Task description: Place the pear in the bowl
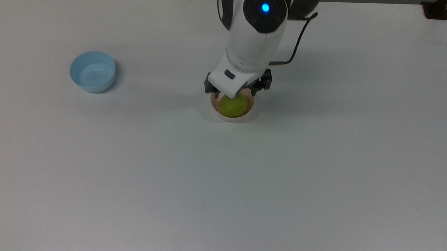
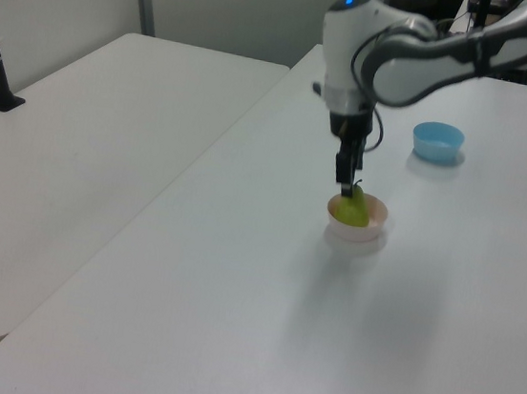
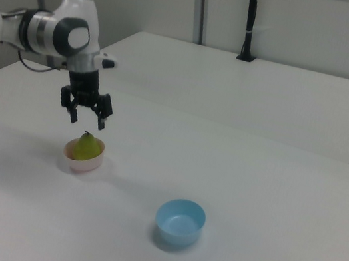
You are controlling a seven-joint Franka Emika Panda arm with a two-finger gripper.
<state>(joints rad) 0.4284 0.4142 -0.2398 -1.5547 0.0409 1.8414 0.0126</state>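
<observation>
The jaws of the gripper (image 3: 86, 118) are spread wide and nothing is held; the pear (image 3: 88, 147) is seated in the pink bowl (image 3: 81, 162) directly beneath them, stem up. If the arm were swung sideways before being raised, the light bowl could be clipped and tipped on the surface (image 1: 220, 186).

On my white table (image 1: 320, 176) I see the pink bowl (image 1: 231, 116) near the middle and a light blue bowl (image 1: 92, 71) well apart.
</observation>
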